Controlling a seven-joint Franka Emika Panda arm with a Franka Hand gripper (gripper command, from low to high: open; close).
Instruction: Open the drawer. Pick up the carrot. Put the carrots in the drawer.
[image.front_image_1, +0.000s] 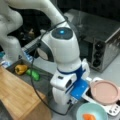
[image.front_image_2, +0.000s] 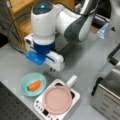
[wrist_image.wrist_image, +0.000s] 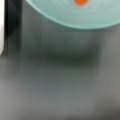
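One carrot (image.front_image_2: 34, 85) lies in the light-blue bowl (image.front_image_2: 25, 91), touching its floor, near the tabletop's (image.front_image_2: 82, 60) edge. My gripper (image.front_image_2: 52, 69) hangs just beside the bowl; I cannot tell how its jaws stand. Close by sits a pink pan (image.front_image_2: 57, 99) on a white cooker (image.front_image_2: 40, 106); bare grey tabletop lies beyond my arm

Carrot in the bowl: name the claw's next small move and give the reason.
Probably shift the arm's wrist over the light-blue bowl: the carrot lies inside it, ungrasped, and the wrist view catches only part of the bowl and a bit of the carrot at its top edge. The claw itself shows only in part.
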